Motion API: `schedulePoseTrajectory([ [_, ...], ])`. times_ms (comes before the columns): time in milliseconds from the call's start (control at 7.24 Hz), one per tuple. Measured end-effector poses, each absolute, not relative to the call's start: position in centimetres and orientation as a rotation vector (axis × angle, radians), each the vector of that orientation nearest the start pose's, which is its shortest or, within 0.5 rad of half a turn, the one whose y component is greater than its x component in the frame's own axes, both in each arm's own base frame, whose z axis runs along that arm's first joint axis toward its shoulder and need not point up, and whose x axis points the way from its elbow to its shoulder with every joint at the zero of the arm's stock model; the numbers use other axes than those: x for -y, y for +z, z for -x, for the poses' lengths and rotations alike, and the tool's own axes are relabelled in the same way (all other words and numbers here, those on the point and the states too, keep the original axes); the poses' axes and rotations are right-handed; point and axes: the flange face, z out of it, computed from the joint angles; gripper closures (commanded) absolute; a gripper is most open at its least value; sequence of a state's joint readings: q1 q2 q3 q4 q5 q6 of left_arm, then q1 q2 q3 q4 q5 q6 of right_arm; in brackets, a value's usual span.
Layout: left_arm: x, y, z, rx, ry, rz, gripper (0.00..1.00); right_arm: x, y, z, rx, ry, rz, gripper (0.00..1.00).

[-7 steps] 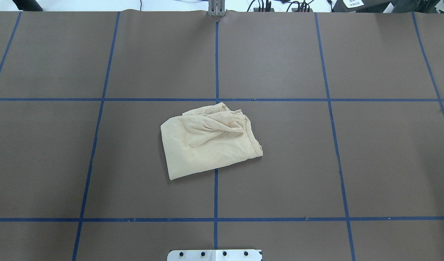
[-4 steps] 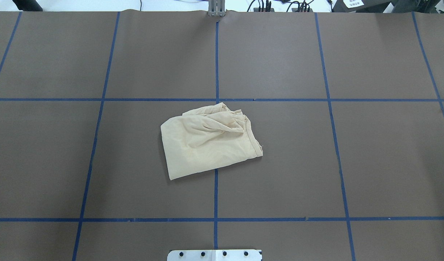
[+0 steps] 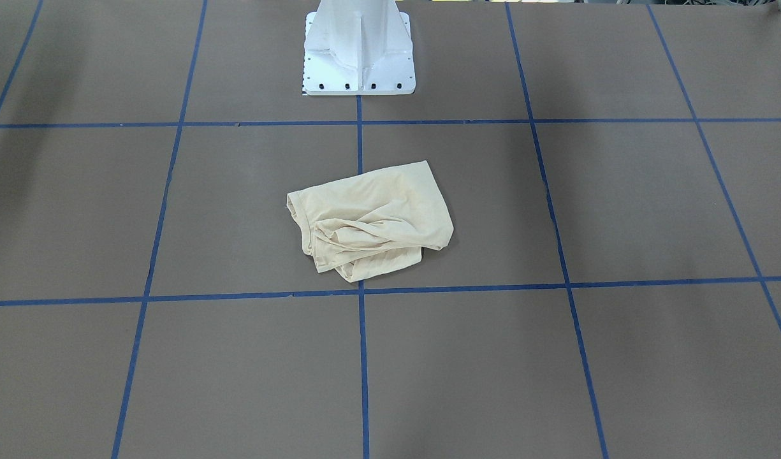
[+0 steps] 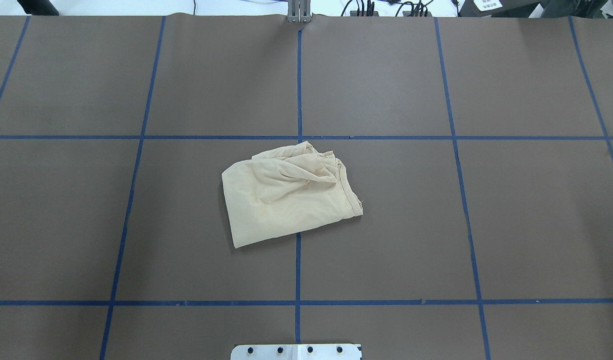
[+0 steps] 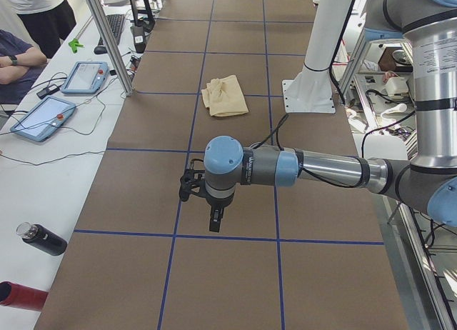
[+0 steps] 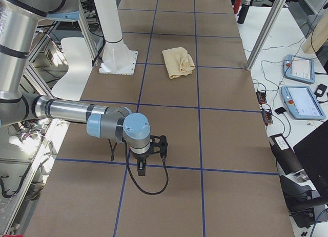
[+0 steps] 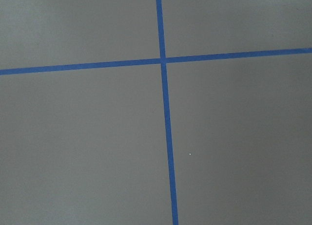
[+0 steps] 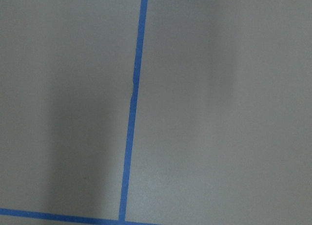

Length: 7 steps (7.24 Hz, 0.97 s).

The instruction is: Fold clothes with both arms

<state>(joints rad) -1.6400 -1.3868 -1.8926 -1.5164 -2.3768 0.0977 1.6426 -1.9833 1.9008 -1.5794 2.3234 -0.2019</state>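
Crumpled cream T-shirt lying near, in front of, white pedestal base. Left gripper and right gripper hanging far out either side of base, clear of T-shirt; jaw opening impossible to tell.

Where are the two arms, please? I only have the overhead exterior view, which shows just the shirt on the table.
Observer: The left arm reaches out high over the table at its end on the robot's left, far from the shirt. Its left gripper points down near a blue tape line.
Operator: And the right one?
Observer: The right arm mirrors it at the opposite end, with the right gripper pointing down at the table.
Operator: Are the grippers open?
Observer: I cannot tell. Only the side views show them, and both wrist cameras see only table and tape.
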Motion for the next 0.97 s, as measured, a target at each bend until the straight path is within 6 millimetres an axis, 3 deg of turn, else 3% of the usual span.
schedulePoseTrajectory([
  [415,40.9,57.5,9.1,-0.792,0.065,-0.168,0.0,30.5,67.4,-9.0,0.735,-0.085,-0.007,0.0],
  [967,40.9,57.1,9.1,-0.792,0.068,-0.175,0.0,30.8,67.0,-9.1,0.73,-0.088,-0.016,0.0],
])
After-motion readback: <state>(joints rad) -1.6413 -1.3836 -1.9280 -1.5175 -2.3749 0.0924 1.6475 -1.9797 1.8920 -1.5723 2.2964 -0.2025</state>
